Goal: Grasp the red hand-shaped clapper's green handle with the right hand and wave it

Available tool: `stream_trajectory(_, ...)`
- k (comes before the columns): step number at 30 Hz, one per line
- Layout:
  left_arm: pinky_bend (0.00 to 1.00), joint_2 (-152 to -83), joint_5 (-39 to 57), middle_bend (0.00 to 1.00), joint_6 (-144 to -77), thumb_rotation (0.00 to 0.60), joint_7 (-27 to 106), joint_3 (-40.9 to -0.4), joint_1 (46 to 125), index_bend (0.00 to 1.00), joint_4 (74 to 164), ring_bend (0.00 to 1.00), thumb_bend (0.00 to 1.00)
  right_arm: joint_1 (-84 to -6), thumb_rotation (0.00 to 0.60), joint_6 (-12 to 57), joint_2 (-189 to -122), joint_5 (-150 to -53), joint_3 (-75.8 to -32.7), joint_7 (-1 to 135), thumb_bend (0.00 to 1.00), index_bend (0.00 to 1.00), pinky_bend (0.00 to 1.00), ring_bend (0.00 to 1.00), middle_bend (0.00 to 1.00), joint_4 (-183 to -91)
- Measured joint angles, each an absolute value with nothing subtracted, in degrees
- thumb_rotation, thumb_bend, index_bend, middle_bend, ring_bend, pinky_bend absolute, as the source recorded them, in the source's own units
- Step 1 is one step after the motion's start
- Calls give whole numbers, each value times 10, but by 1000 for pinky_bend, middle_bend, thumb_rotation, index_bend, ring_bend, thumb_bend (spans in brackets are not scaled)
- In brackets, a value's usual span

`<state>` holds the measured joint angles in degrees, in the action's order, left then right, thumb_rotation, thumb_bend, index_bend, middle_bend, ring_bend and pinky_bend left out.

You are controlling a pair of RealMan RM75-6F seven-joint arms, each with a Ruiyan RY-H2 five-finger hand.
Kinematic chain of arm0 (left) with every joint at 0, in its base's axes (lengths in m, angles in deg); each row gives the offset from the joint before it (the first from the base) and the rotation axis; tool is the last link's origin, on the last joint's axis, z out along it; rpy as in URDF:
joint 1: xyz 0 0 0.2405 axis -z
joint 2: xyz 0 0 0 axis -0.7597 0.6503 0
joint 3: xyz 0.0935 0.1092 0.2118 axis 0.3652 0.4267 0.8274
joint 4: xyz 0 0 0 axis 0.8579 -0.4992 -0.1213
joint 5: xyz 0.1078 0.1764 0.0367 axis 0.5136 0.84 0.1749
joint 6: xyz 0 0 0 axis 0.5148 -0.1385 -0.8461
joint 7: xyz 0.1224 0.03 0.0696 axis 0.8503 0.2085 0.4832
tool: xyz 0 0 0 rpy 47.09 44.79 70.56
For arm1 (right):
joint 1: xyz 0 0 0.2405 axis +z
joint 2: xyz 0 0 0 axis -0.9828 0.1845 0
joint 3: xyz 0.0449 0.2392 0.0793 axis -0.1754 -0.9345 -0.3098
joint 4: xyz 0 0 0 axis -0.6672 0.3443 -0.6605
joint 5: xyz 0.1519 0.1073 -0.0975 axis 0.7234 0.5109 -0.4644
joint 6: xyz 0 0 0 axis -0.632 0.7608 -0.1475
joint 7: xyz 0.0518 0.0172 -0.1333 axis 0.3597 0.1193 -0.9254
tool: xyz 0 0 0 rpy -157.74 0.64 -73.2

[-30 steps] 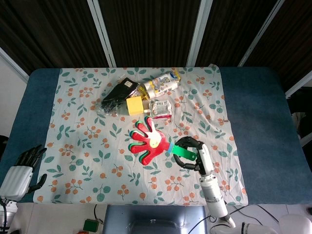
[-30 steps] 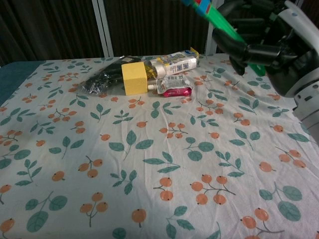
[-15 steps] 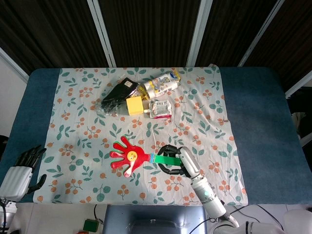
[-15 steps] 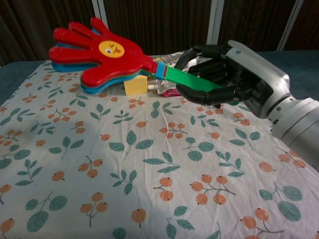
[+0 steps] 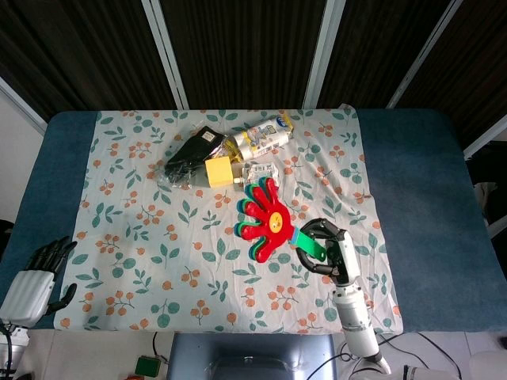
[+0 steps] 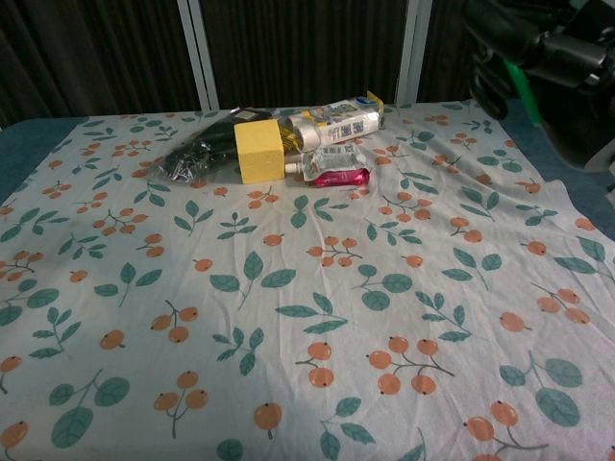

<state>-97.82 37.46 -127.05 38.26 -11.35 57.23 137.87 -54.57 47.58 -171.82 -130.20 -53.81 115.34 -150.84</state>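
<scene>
The clapper (image 5: pixel 267 219) was held above the cloth (image 5: pixel 158 237) by the right robot hand (image 5: pixel 329 252), just before the block (image 5: pixel 218 171) and pouch (image 5: pixel 258 171).

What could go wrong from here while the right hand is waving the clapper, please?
The right hand holds only the green handle, so a hard swing might slip the red clapper loose. In the head view the clapper overlaps the pink pouch beside the yellow block; a low swing could knock them.
</scene>
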Motion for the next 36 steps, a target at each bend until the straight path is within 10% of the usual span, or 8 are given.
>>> stream_trajectory(10, 140, -976, 375, 0, -1277, 600, 382, -114, 569, 0, 1382, 0, 396, -493, 600, 278, -1678, -1164, -547, 861, 608, 927, 942, 921, 826, -1518)
stream_trajectory(21, 143, -974, 375, 0, -1274, 600, 380, -113, 570, 0, 1384, 0, 398, -466, 600, 236, -1689, -1109, -555, 723, 608, 912, 911, 908, 826, -1493)
stream_trajectory(25, 143, -975, 378, 0, -1276, 600, 383, -112, 569, 0, 1384, 0, 398, -455, 600, 227, -1708, -1117, -545, 667, 608, 765, 796, 800, 793, -1436)
stream_trajectory(30, 143, -977, 376, 0, -1275, 600, 384, -113, 569, 0, 1383, 0, 398, -445, 600, 189, -1711, -1103, -533, 605, 566, 391, 553, 466, 469, -1418)
stream_trajectory(36, 148, -977, 377, 0, -1274, 600, 388, -112, 569, 0, 1384, 0, 397, -440, 600, 150, -1677, -1068, -527, 576, 413, 206, 489, 318, 296, -1445)
